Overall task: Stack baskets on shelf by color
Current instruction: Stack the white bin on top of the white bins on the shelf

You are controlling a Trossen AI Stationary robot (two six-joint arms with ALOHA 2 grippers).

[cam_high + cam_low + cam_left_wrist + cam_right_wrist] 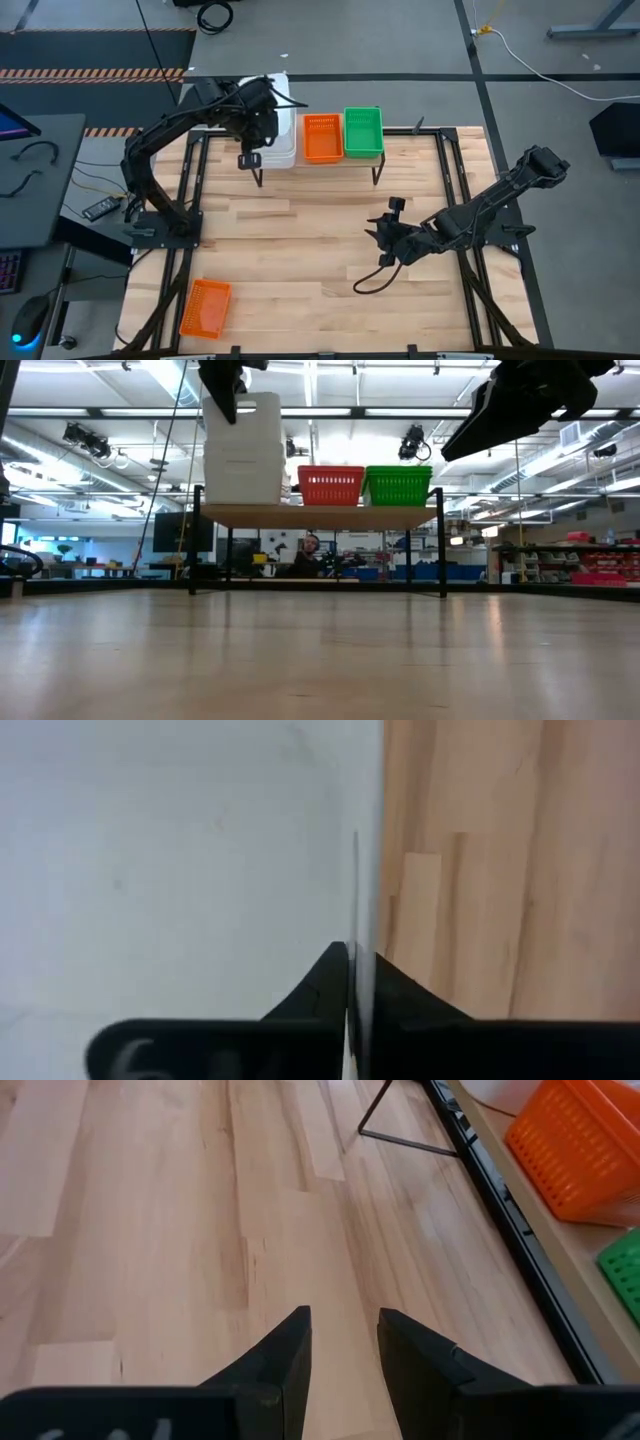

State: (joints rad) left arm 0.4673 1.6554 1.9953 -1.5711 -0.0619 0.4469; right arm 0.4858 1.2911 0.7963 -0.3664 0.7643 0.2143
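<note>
The left gripper (pixel 250 158) is bent over the shelf (pixel 395 158) at upper left, closed on the white basket (pixel 284 140) wall. The right gripper (pixel 386 238) is held half open and empty at lower right. Orange basket (pixel 322 137) and green basket (pixel 363 131) are seen beside the white one.

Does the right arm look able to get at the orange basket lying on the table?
Probably not easily: that orange basket lies at the table's near left corner, while the right gripper hovers right of centre, empty. Nothing blocks the way.

Grey floor (pixel 400 40) beyond the pale wood counter (pixel 300 250), crossed by a white cable (pixel 540 70) and a hazard-striped strip (pixel 90 73). Ceiling strip lights (pixel 150 375) overhead, stocked racks (pixel 560 565) along the far wall, person seated (pixel 310 555) at distant desks.
</note>
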